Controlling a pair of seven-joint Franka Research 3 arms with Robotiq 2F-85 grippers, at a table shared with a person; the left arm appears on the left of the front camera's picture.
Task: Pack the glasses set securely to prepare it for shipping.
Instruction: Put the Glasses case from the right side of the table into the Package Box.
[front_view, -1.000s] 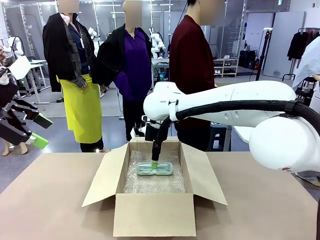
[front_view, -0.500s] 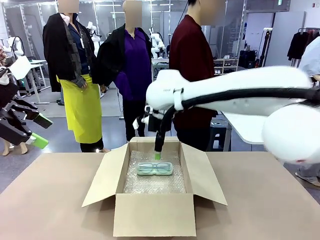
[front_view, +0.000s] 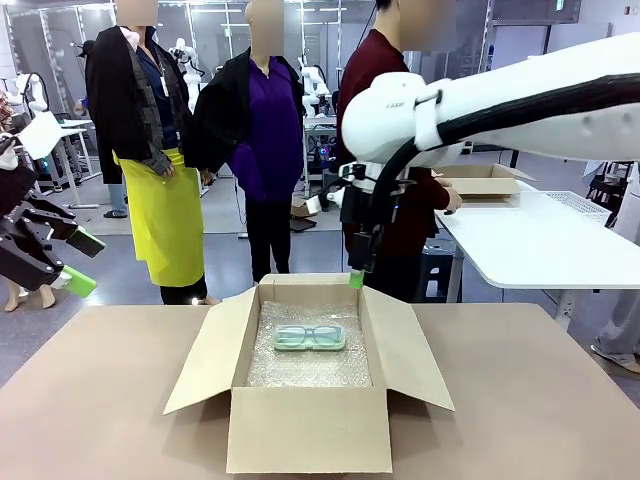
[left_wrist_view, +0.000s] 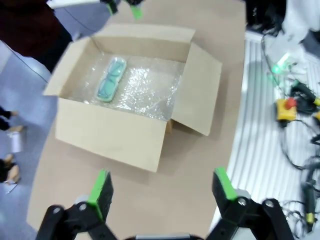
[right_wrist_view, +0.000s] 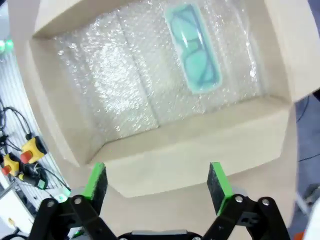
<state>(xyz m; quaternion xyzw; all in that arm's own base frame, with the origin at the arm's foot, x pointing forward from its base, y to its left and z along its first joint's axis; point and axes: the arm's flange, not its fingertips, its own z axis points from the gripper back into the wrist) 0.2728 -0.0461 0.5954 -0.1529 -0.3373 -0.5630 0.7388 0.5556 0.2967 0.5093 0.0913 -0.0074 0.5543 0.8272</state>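
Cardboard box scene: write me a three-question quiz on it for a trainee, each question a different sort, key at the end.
1. True or false: the right gripper is holding the mint green glasses case.
2. What lines the floor of the cardboard box? A) foam peanuts B) bubble wrap C) newspaper
3. Fill in: the number of glasses cases lying in the box is ____.

Key: 1 false, since the gripper hangs open and empty above the box's far rim; 2 B; 3 one.

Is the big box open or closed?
Open. Flaps of the cardboard box spread outward, showing the green glasses case on bubble wrap inside.
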